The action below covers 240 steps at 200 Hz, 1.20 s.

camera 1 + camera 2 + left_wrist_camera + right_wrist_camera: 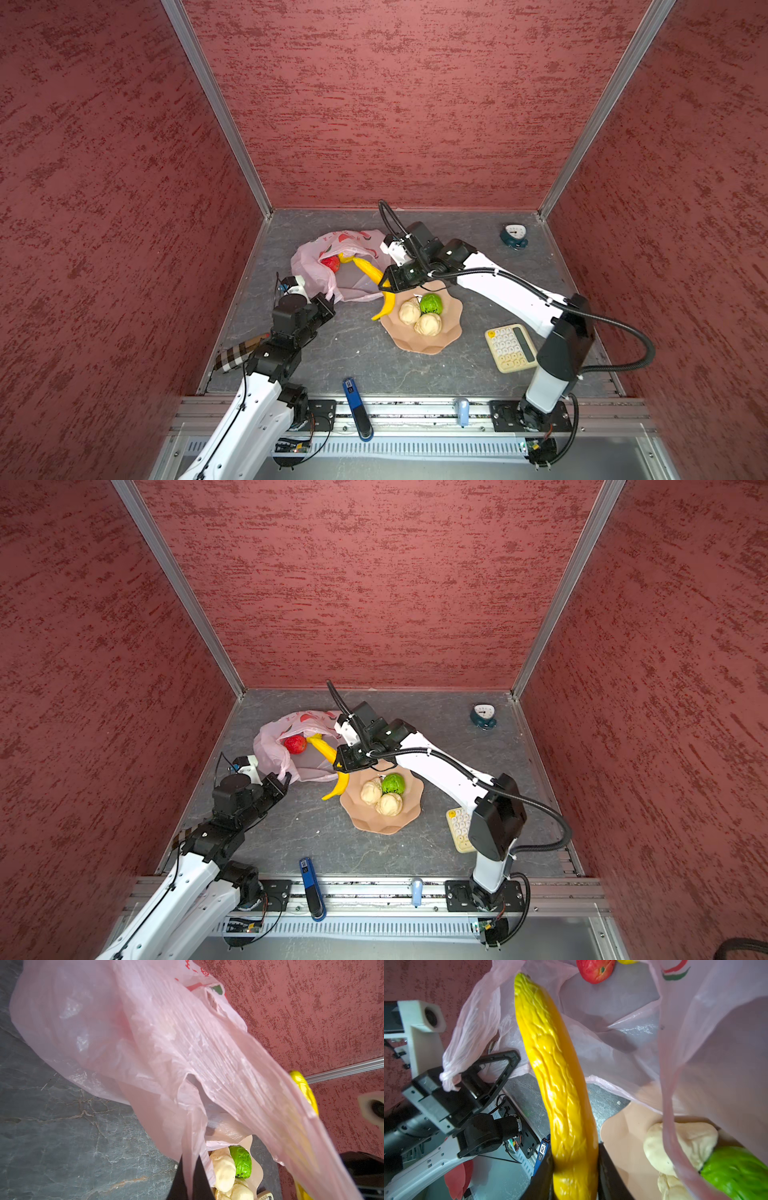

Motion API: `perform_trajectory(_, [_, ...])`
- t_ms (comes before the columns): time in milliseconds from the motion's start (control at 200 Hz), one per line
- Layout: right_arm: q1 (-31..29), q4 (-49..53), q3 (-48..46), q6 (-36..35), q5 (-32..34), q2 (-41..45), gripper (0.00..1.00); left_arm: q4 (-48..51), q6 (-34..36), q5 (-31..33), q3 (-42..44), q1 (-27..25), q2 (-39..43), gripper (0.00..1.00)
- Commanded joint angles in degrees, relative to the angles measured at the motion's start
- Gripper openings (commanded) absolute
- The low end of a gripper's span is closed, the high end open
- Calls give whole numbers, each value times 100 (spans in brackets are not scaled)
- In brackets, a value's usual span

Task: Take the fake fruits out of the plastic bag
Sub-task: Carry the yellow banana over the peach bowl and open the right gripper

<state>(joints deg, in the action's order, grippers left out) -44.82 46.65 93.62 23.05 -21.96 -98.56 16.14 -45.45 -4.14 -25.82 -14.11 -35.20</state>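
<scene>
We see banana (368,269) clamped mid-length in right claw (384,289), upper end inside mouth of plastic bag (309,270), lower tip just beside peach bowl (428,345). Red fruit (330,263) lies inside bag. 2 beige balls (409,311) and green fruit (431,304) sit in bowl. We note left claw (330,301) pinched tight on bag handle. Bag rests on worktop (332,357), touching bowl.
</scene>
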Motion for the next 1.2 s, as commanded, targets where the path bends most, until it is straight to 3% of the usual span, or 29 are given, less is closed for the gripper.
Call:
perform_trajectory(0, [271,151,-354,-82,447,413,30,-137,263,-7,-254,-5,-88,6])
perform_trajectory(496, [763,-366,-2391,946,1551,2108,31,-698,447,-178,-388,75,-580,7])
perform_trajectory(837, [834,-928,-3835,1811,2158,2439,31,-831,444,-315,-360,110,-692,7])
perform_trajectory(1197, [839,-1205,-4372,2158,2248,2598,32,-725,450,-328,-335,172,-652,7])
